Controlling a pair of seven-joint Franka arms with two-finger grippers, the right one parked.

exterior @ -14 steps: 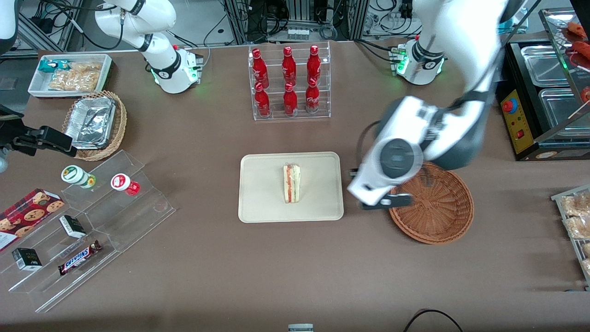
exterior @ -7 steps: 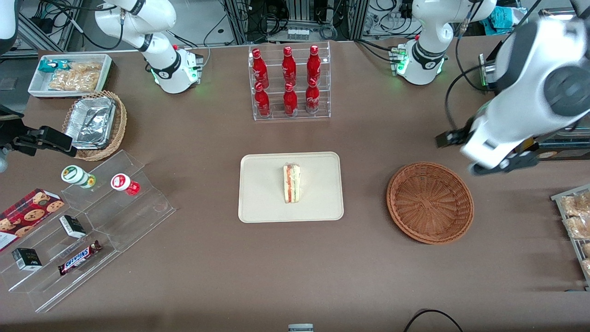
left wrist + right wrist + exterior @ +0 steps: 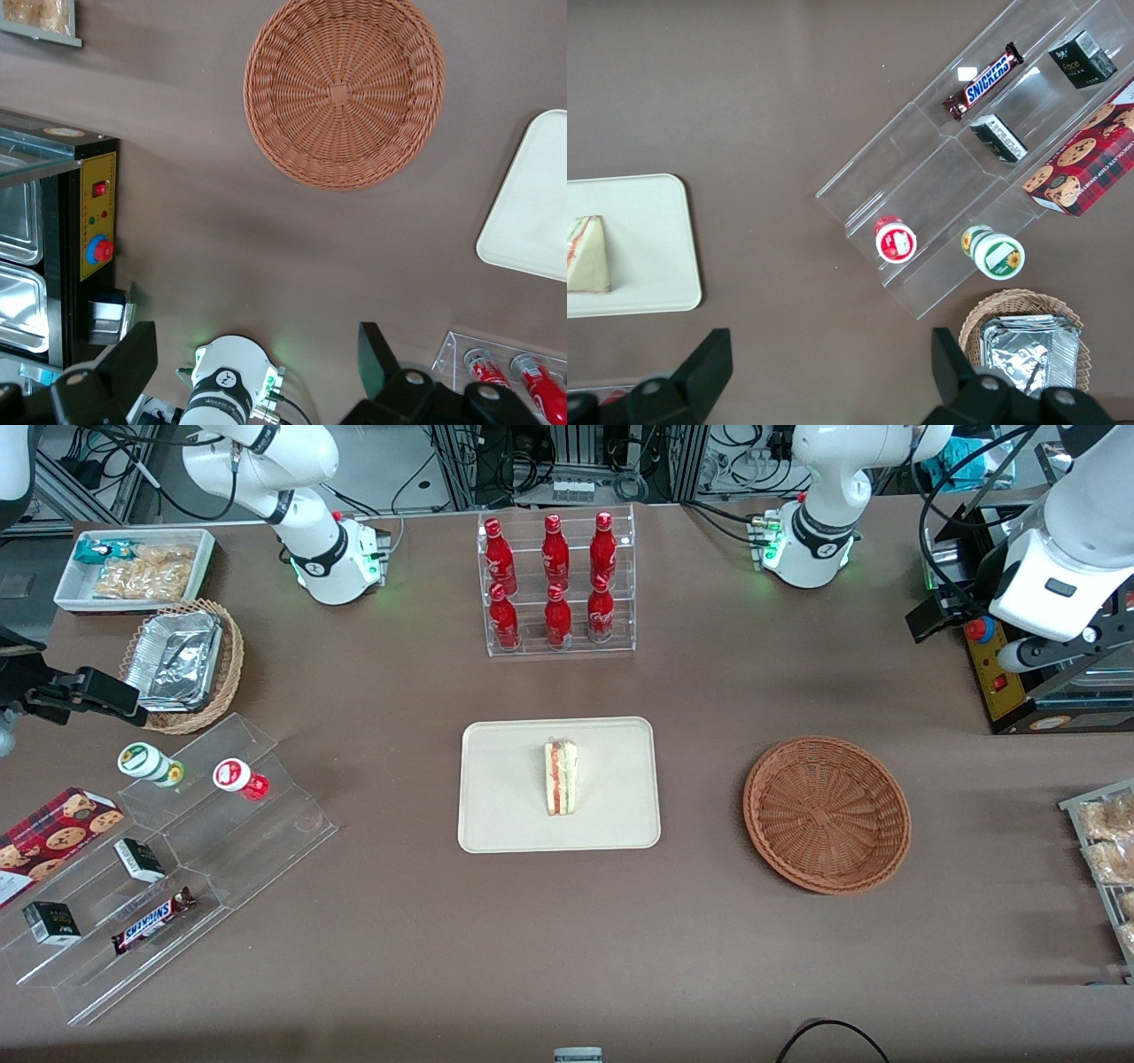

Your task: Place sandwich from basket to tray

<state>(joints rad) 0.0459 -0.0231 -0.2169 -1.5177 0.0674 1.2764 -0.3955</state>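
The sandwich [image 3: 561, 778] lies on the cream tray [image 3: 505, 815] at the table's middle, cut edge up. It also shows in the right wrist view [image 3: 588, 255] on the tray [image 3: 656, 257]. The reddish-brown basket [image 3: 827, 813] is empty, beside the tray toward the working arm's end. My left gripper [image 3: 983, 638] is raised high above the black food warmer, farther from the front camera than the basket. It is open and empty. In the left wrist view the gripper [image 3: 252, 359] looks down on the basket [image 3: 345, 93] and a corner of the tray [image 3: 532, 208].
A clear rack of red bottles [image 3: 556, 580] stands farther back than the tray. The black food warmer [image 3: 1045, 602] and a pastry rack [image 3: 1103, 850] sit at the working arm's end. A clear snack stand [image 3: 177, 868], a foil-filled tan basket [image 3: 182, 664] and a white bin [image 3: 133, 567] sit at the parked arm's end.
My left gripper has risen from over the basket's edge and swung away toward the working arm's end, over the food warmer. The sandwich stays on the tray.
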